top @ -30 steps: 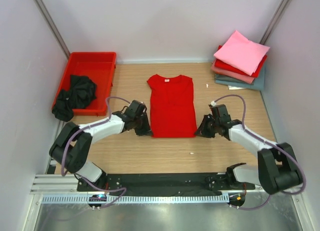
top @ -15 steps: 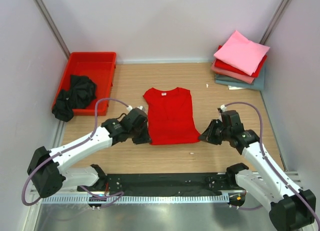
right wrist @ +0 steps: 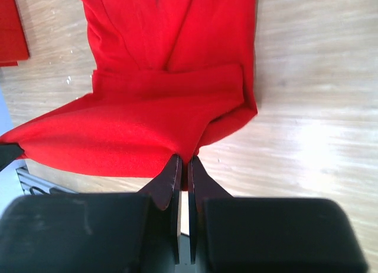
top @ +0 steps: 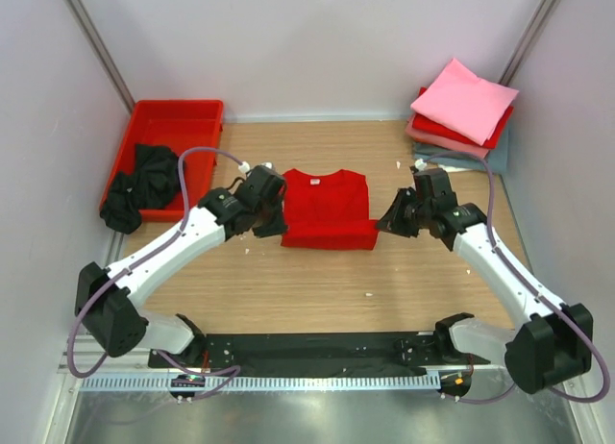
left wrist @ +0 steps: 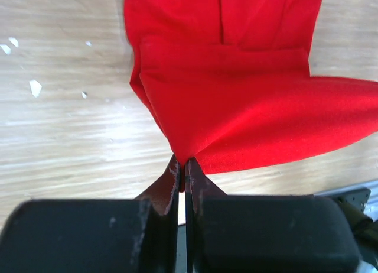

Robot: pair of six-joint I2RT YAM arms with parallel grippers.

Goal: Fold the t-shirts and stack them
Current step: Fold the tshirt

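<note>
My wrist cameras show the left claw [left wrist: 182, 164] and right claw [right wrist: 184, 162] pinched on the red shirt [top: 325, 211] at its corners. Overhead, its hem is held up off the table [top: 288, 290], stretched between them.

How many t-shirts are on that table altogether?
6: one red shirt mid-table, a black shirt in the tray, and four stacked far right: pink, red, salmon, grey-blue. Others may hide underneath.
</note>
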